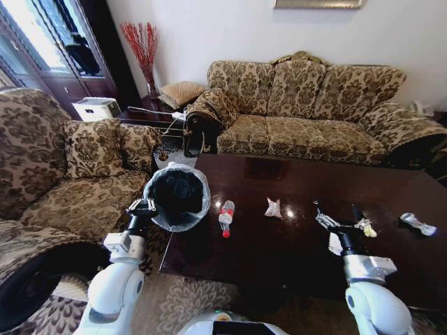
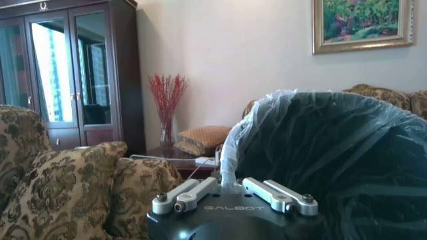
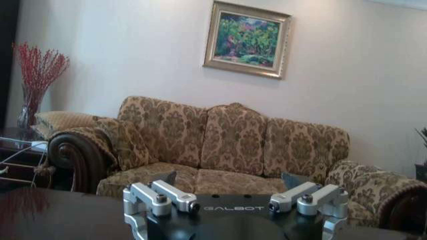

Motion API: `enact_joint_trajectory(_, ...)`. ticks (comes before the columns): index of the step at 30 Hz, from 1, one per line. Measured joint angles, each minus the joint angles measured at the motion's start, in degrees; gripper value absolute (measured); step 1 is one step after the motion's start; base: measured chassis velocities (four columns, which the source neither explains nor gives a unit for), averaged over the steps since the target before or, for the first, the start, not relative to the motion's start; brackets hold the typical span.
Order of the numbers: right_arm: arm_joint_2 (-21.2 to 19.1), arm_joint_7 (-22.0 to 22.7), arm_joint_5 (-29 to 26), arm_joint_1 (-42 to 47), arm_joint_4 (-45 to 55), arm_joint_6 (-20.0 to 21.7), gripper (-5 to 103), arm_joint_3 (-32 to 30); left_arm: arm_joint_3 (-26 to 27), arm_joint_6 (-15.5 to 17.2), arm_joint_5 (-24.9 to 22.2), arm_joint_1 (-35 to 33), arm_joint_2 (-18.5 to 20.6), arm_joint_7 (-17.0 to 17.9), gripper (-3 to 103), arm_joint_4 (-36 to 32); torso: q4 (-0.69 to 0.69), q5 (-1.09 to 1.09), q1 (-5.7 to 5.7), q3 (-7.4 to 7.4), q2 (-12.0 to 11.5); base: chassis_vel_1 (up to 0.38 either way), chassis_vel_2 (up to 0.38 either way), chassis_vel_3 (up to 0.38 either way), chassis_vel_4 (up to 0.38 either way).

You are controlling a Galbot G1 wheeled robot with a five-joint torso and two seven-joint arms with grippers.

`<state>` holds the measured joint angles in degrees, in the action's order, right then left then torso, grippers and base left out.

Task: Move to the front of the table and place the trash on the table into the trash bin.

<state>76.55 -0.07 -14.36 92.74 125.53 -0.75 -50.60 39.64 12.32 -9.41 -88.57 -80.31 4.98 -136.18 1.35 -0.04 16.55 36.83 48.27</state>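
Trash bin (image 1: pixel 177 196) gripped at rim by left gripper (image 1: pixel 144 206), held tilted just off table (image 1: pixel 293 241) left edge; right gripper (image 1: pixel 335 225) w/ fingers spread wide, empty, above table; bottle (image 1: pixel 225 217), wrappers (image 1: pixel 273 208) lie on top.

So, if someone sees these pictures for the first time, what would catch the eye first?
Probably the trash bin with its clear bag, held up by the left gripper at the left end of the dark table. Next come the scraps on the tabletop: a bottle beside the bin and a crumpled wrapper farther right. The right gripper hangs open above the table's right half.
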Motion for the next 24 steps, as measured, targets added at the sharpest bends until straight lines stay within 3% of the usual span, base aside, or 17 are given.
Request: enact_joint_trajectory(24,0.00,0.01,0.00,-0.05,-0.01,0.01,100,0.00,-0.01,0.01,-0.02,0.03,0.00,0.00,2,0.00,-0.01,0.00,0.09,0.04,-0.03,0.003,-0.001,-0.002,0.002)
